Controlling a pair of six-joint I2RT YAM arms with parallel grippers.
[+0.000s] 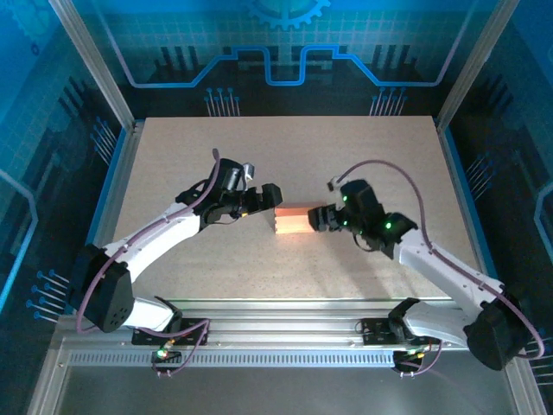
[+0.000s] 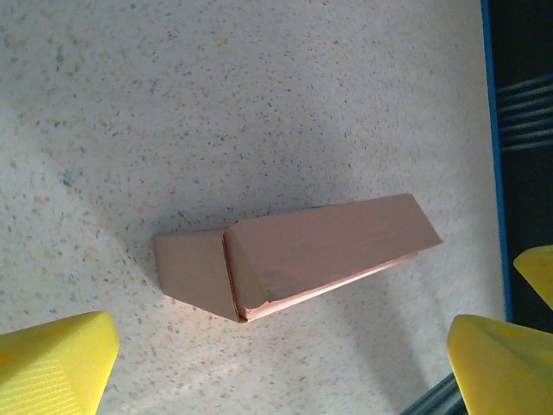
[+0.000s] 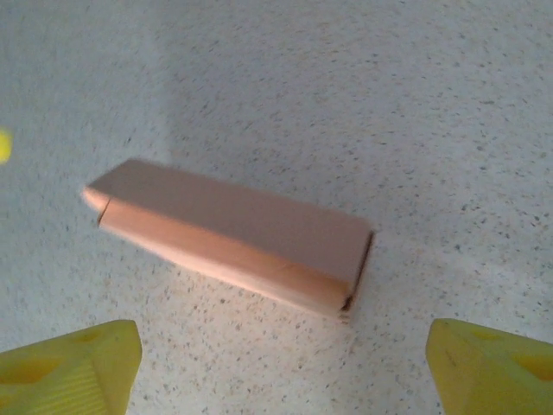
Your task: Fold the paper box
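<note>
The paper box lies folded into a closed salmon-orange block at the middle of the table. My left gripper hovers just off its left end, open. My right gripper is at its right end, also open. In the left wrist view the box lies on the speckled surface ahead of the yellow fingertips, which stand wide apart around my left gripper with nothing between them. In the right wrist view the box lies beyond the spread fingertips of my right gripper, untouched.
The speckled beige table is bordered by blue panel walls and metal posts. A ribbed aluminium rail carrying both arm bases runs along the near edge. A blue table edge shows at the right of the left wrist view.
</note>
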